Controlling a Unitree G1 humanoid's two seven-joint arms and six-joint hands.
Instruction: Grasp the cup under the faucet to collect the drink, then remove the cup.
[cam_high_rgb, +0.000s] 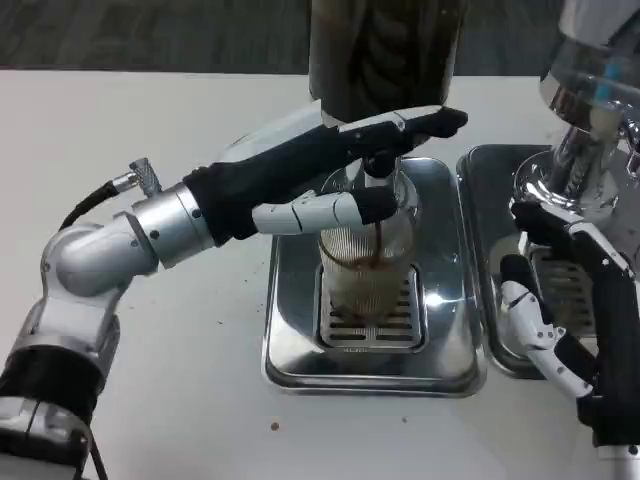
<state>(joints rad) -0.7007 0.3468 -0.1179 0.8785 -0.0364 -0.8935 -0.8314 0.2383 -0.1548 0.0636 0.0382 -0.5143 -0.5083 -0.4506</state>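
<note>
white table (150, 330) | left robot hand (330, 170) by cup (365, 265) | forearm horizontal

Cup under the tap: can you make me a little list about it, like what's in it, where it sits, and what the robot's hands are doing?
cup: clear, ribbed, upright, partly full of brown drink
stream: thin brown stream falling into the cup
faucet: straight above the cup
tray: shiny metal, the cup stands on its slotted grate
left hand: fingers by the cup's top and the faucet; grip unclear
right hand: over the second tray, holding nothing
</note>
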